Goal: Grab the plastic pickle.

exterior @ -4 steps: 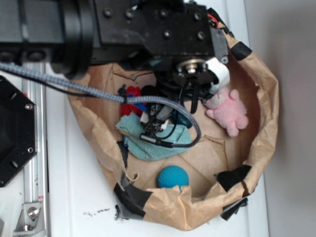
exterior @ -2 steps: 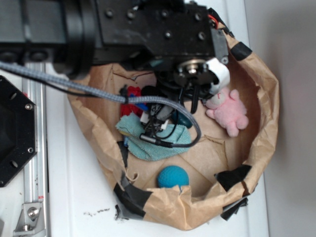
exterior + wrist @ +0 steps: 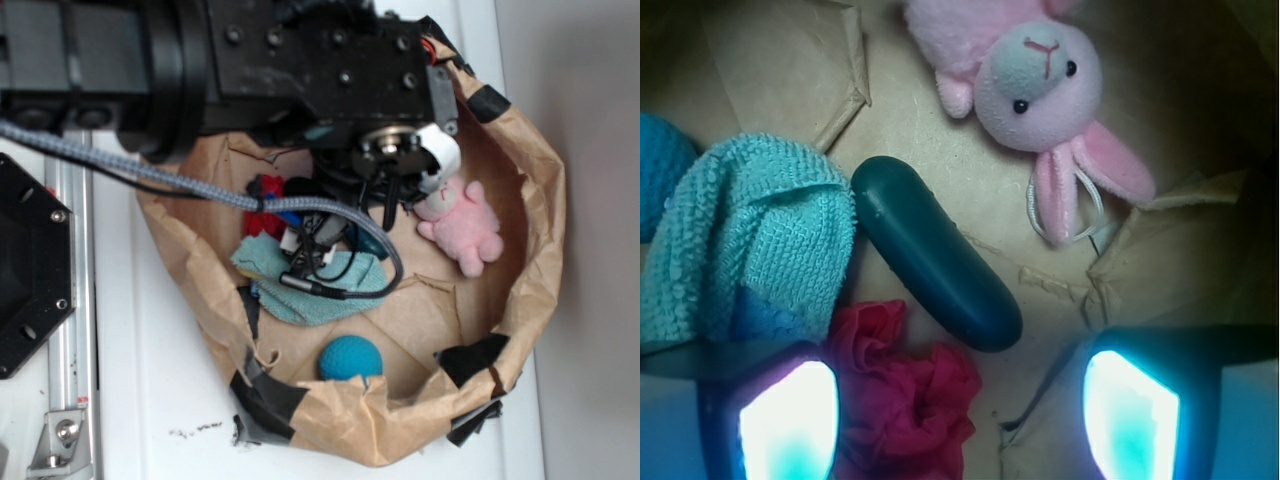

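Below our end effector (image 3: 960,420), fingers spread wide and empty, the pickle (image 3: 935,252) lies on the bag floor between cloth (image 3: 750,240) and bunny (image 3: 1035,85); descent and closing remain, we judge.

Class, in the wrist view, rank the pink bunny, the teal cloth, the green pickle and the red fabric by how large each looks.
1. pink bunny and teal cloth: look alike, both cut off by the frame
2. plastic pickle
3. red fabric, partly hidden, so unsure
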Action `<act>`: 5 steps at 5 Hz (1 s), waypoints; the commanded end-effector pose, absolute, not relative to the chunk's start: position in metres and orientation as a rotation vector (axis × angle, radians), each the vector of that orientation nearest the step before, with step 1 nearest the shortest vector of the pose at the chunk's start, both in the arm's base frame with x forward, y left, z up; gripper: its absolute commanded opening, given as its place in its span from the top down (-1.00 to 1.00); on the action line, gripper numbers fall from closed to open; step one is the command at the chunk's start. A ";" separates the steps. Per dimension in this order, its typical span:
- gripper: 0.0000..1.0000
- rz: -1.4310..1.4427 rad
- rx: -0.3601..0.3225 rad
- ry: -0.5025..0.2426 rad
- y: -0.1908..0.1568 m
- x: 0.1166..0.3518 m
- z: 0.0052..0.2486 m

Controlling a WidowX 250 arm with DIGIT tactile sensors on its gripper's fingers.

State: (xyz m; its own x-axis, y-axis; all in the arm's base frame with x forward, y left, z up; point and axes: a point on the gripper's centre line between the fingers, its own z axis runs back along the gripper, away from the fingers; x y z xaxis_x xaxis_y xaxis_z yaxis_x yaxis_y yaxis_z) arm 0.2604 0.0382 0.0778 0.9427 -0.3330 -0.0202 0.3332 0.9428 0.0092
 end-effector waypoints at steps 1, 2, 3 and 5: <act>-1.00 -0.400 0.021 0.046 0.032 0.266 0.059; -1.00 -0.426 0.018 0.103 0.030 0.267 0.042; -1.00 -0.417 0.007 0.116 0.024 0.275 0.038; -1.00 -0.322 -0.002 0.123 0.035 0.303 0.031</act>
